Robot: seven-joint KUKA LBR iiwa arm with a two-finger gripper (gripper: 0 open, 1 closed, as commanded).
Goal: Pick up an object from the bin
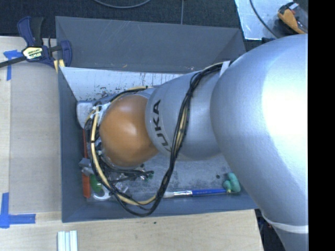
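Arm (261,129): nearest the lens, silver, reaching in from the right and bent down into the left half of the bin (68,156).
Orange cover (125,132): on the wrist, domed side up, likely because the wrist points straight down.
Gripper (119,175): low beneath the cover among yellow and black cables; open or closed, cannot tell.
Likely target: 1 of the small things by the left wall; orange piece (86,182) and green piece (96,185) nearest.
Blue-handled tool (196,193): flat along the front wall, apart from the gripper.
Teal piece (231,183): just beside that tool's right end.
Step, as a judgement: grasp attempt low on the left; nothing seen lifted yet.
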